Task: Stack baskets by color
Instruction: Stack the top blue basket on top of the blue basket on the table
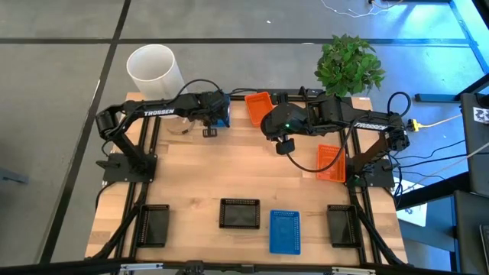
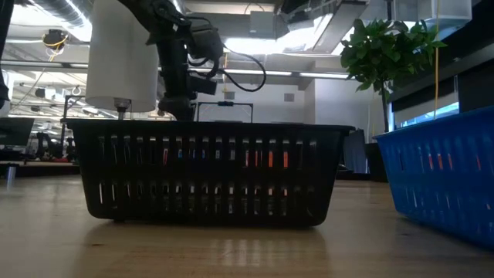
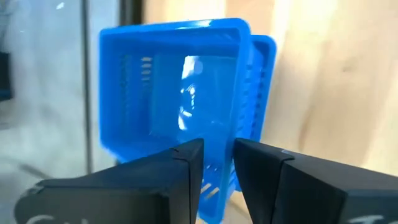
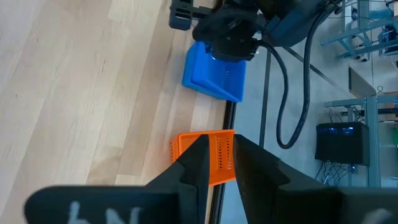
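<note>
Two blue baskets (image 3: 180, 87), one nested in the other and slightly askew, sit at the table's far edge. My left gripper (image 3: 217, 155) hangs over them, slanting down, its fingers a little apart, with blue mesh showing in the gap. An orange basket (image 1: 258, 107) lies beside the blue pair. My right gripper (image 1: 284, 145) hovers high over the table's middle, its fingers (image 4: 219, 146) narrowly open and holding nothing. Another orange basket (image 1: 330, 162) lies on the right. A black basket (image 1: 239, 212) and a blue basket (image 1: 284, 231) lie near the front edge. My left gripper has its fingers on either side of the upper blue basket's near wall (image 3: 217, 183), coming from above at a slant. The fingers hide the rim there, so I cannot tell whether they touch it. The basket rests in the one below it.
A tall white cylinder (image 1: 154, 70) stands at the far left corner and a potted green plant (image 1: 349, 65) at the far right. Two black tray shapes (image 1: 153, 225) (image 1: 344, 225) lie at the front left and front right. Bare wood (image 1: 191, 176) lies across the middle.
</note>
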### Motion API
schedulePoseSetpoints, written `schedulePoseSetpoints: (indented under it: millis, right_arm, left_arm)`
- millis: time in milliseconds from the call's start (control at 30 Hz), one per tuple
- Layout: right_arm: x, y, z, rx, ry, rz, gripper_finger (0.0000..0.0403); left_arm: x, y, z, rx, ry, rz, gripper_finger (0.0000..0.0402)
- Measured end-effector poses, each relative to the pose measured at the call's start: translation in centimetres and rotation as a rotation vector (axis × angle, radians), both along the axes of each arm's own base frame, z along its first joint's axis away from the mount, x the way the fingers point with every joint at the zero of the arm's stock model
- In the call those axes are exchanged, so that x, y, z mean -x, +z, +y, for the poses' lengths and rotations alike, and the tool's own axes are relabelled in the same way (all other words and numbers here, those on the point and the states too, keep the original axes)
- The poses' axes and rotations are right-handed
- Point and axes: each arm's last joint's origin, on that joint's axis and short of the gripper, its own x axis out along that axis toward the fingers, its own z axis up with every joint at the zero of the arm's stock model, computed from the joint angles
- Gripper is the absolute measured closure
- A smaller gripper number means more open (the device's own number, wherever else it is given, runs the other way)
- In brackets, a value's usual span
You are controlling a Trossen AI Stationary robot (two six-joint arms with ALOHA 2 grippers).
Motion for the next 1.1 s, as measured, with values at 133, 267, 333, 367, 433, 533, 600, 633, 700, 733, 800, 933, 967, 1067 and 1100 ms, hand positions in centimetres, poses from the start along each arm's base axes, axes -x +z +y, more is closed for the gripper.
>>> schedulePoseSetpoints:
  millis: [133,267,333,367,433,533,600,633,700,733,800,933,967,1067,1100]
  right_arm:
    - [0.0,0.0,0.0,0.0,0.0,0.0,0.0329]
    - [0.0,0.0,0.0,0.0,0.0,0.0,0.0329]
    - [0.0,0.0,0.0,0.0,0.0,0.0,0.0329]
    - [0.0,0.0,0.0,0.0,0.0,0.0,0.0329]
    - [0.0,0.0,0.0,0.0,0.0,0.0,0.0329]
    - [0.0,0.0,0.0,0.0,-0.001,0.0,0.0329]
    - [0.0,0.0,0.0,0.0,0.0,0.0,0.0329]
    - [0.0,0.0,0.0,0.0,-0.001,0.0,0.0329]
    - [0.0,0.0,0.0,0.0,0.0,0.0,0.0329]
    - [0.0,0.0,0.0,0.0,0.0,0.0,0.0329]
    - [0.0,0.0,0.0,0.0,0.0,0.0,0.0329]
    - [0.0,0.0,0.0,0.0,-0.001,0.0,0.0329]
    - [0.0,0.0,0.0,0.0,-0.001,0.0,0.0329]
    - [0.0,0.0,0.0,0.0,-0.001,0.0,0.0329]
    - [0.0,0.0,0.0,0.0,-0.001,0.0,0.0329]
  left_arm:
    - [-0.2,0.3,-0.6,-0.046,-0.004,0.015,0.0324]
    - [-0.6,0.5,-1.1,-0.062,-0.022,-0.002,0.0325]
    - [-0.7,0.3,-1.1,-0.035,-0.035,-0.009,0.0325]
    - [-0.8,0.1,-1.1,-0.02,-0.04,-0.005,0.0325]
    - [-0.9,-0.5,-1.0,0.002,-0.046,0.012,0.0325]
    - [-1.0,-0.5,-0.9,-0.014,-0.036,0.015,0.0325]
    - [-1.0,-0.7,-0.9,-0.013,-0.035,0.025,0.0325]
    - [-0.9,-0.7,-0.9,-0.012,-0.034,0.028,0.0325]
    - [-1.0,-0.7,-0.9,-0.015,-0.034,0.023,0.0325]
    - [-1.0,-0.7,-0.9,-0.015,-0.034,0.023,0.0325]
    - [-1.0,-0.7,-0.9,-0.013,-0.035,0.024,0.0325]
    - [-0.9,-0.9,-0.6,0.06,-0.057,-0.014,0.0325]
    - [-1.0,-1.1,-0.5,0.085,-0.067,-0.02,0.0325]
    - [-0.9,-1.5,-0.2,0.103,-0.058,-0.012,0.0325]
    - [-0.9,-1.4,-0.1,0.09,-0.052,-0.016,0.0325]
